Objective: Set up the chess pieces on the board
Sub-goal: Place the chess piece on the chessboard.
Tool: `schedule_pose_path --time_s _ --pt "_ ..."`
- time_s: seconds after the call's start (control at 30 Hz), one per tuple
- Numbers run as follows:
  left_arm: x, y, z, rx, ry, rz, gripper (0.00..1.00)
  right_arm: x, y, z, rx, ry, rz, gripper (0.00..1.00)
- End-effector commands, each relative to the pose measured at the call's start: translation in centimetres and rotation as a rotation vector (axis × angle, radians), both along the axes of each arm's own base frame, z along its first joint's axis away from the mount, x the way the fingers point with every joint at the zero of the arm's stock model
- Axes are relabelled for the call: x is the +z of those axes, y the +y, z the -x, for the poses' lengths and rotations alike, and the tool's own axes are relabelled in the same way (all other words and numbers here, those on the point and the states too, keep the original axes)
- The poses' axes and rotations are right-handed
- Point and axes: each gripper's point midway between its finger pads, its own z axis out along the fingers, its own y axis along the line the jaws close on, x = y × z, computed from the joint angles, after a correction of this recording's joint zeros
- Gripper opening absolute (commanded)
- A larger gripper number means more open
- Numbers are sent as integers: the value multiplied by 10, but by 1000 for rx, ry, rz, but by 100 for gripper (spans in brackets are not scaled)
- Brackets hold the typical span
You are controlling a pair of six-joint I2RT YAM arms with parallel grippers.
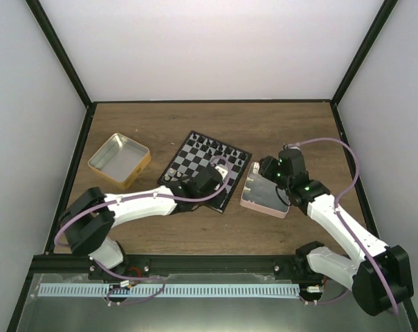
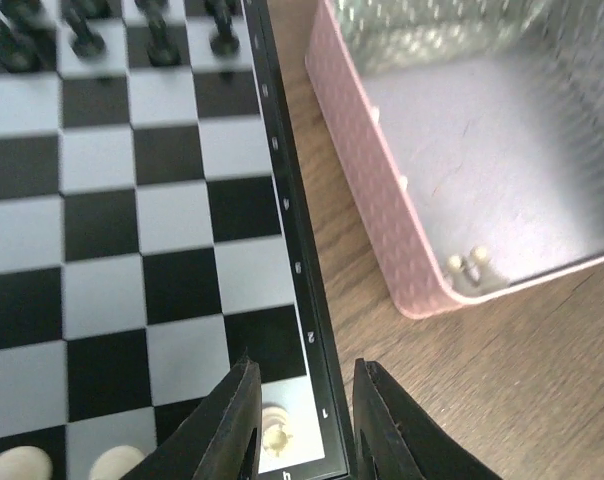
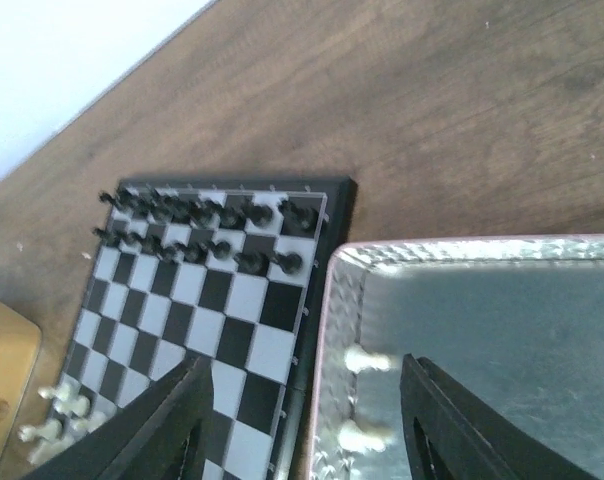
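Observation:
The board (image 1: 195,164) lies mid-table with black pieces (image 1: 212,145) in two rows at its far edge. My left gripper (image 1: 221,166) hovers open over the board's near right corner (image 2: 300,330). A cream piece (image 2: 272,432) stands on that corner square beside the left finger (image 2: 232,430), not gripped. Two more cream pieces (image 2: 22,462) stand to its left. My right gripper (image 3: 307,430) is wide open above the pink tray's left wall (image 3: 327,330), with two cream pieces (image 3: 367,358) lying just inside the wall. The board (image 3: 232,310) and black pieces (image 3: 202,225) show there too.
The pink tray (image 1: 264,195) sits right of the board, almost touching it; two small cream pieces (image 2: 465,262) lie in its near corner. A yellow-sided tin (image 1: 119,160) stands open at the left. White walls with black frame bars enclose the table.

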Motion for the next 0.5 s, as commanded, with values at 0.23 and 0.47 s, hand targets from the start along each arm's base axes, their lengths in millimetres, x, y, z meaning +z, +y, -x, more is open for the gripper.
schedule_pose_path --time_s 0.23,0.47 --pt "107 22 -26 119 -241 151 30 -62 14 27 83 130 -176 34" --pt "115 24 -25 141 -213 232 32 -86 34 20 155 172 -250 31"
